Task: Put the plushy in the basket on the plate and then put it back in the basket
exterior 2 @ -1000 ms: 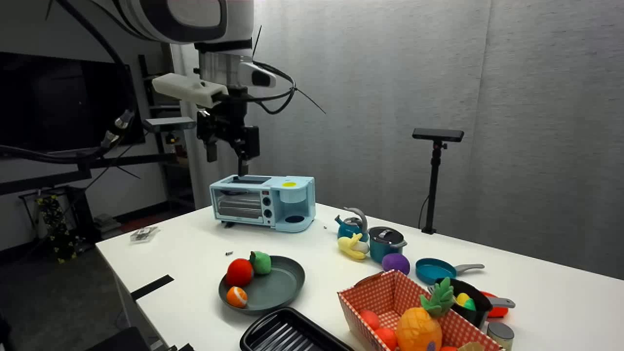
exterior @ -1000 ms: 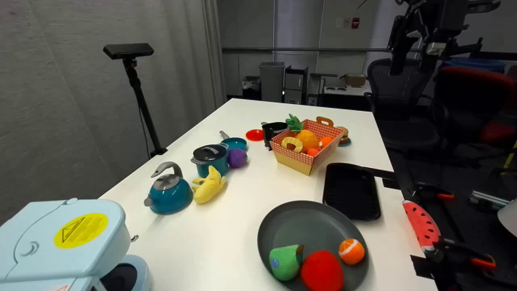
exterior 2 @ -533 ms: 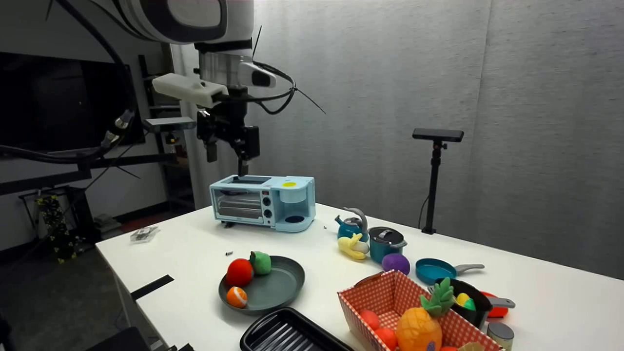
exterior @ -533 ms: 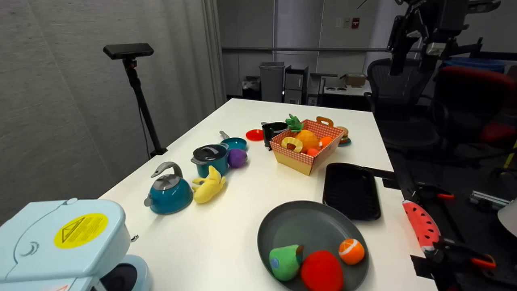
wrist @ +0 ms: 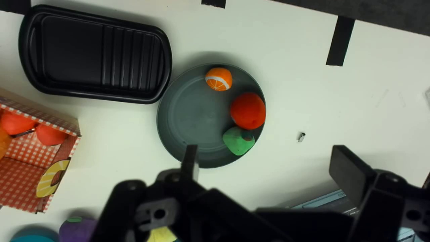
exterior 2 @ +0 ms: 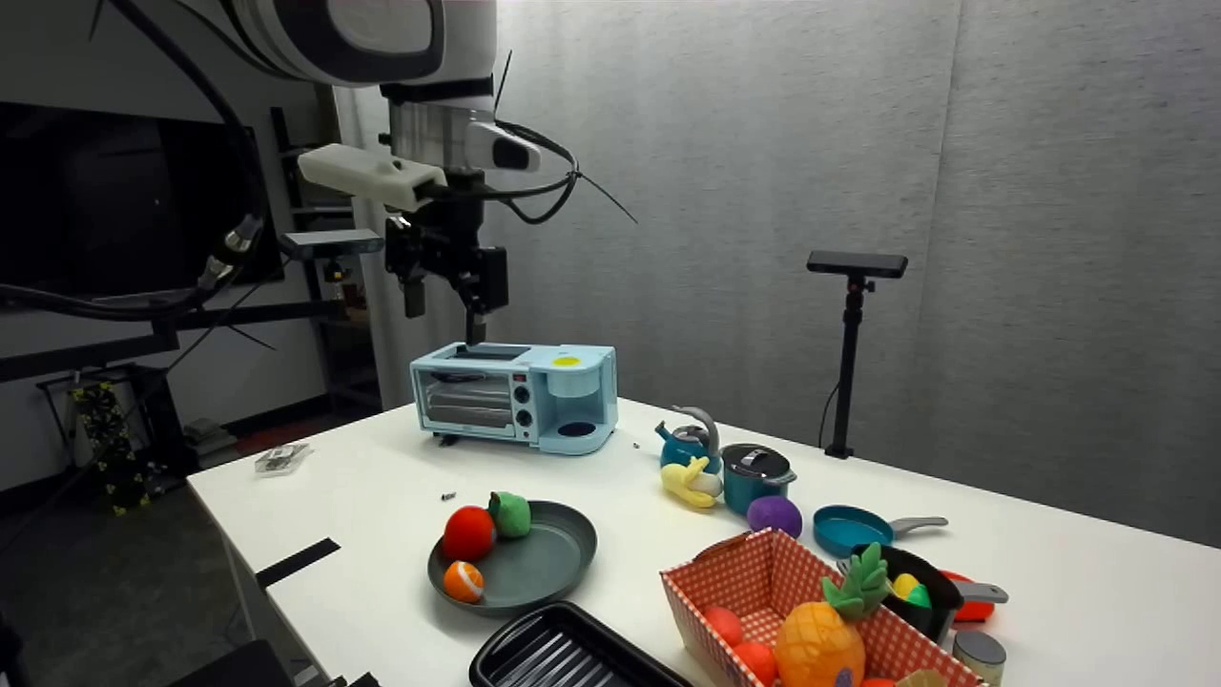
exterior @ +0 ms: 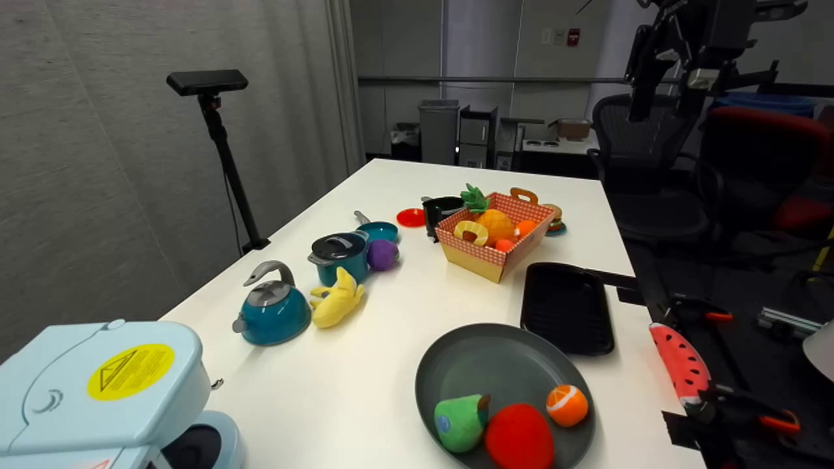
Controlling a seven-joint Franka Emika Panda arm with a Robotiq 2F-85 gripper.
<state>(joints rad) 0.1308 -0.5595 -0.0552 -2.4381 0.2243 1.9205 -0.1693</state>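
The plushy, a small orange toy with a white slice pattern (exterior: 567, 405), lies on the dark grey plate (exterior: 479, 365). It also shows there in the other views (exterior 2: 464, 581) (wrist: 218, 79). A red ball-like toy (wrist: 248, 111) and a green toy (wrist: 238, 140) lie on the same plate (wrist: 196, 111). The basket (exterior: 472, 259), tan with red check, stands beyond the plate and holds several toys. My gripper (wrist: 265, 151) is open and empty, high above the table. It hangs in the air in both exterior views (exterior: 663, 111) (exterior 2: 444, 322), apart from everything.
A black rectangular tray (wrist: 97, 53) sits beside the plate. In an exterior view are a light blue toaster oven (exterior 2: 515, 396), a teal kettle (exterior 2: 687, 448), a teal pot (exterior 2: 752, 487), a banana toy (exterior 2: 689, 482) and a purple toy (exterior 2: 775, 515). A pineapple toy (exterior 2: 818, 644) stands in the basket.
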